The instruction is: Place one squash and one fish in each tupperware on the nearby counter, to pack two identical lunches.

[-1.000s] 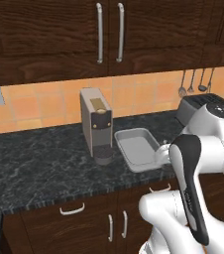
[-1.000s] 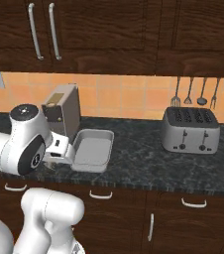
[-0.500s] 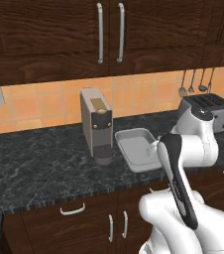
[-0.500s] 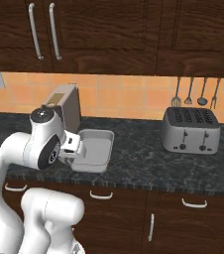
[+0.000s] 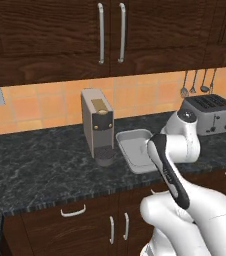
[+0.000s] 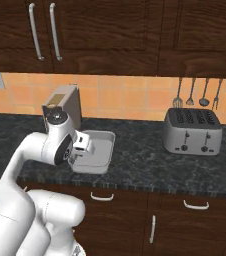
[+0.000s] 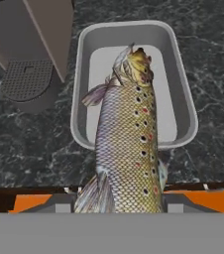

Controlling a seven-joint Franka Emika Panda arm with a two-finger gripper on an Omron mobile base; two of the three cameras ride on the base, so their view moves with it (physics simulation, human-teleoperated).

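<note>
The white arm rises from the base, bends at its dark elbow joint and reaches forward and down over the surface. In the hand view the gripper (image 7: 129, 201) points downward, and its jaws stand partly apart, closed on the tail end of a fish (image 7: 126, 144). The fish hangs head down from the gripper, along the direction the hand looks.

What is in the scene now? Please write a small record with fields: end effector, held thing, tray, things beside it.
end effector: shut on the fish
held thing: fish, spotted, head toward the tupperware
tray: tupperware, nothing lying in it, on the counter
beside tray: coffee machine
further along counter: toaster
wall: hanging utensils
</note>
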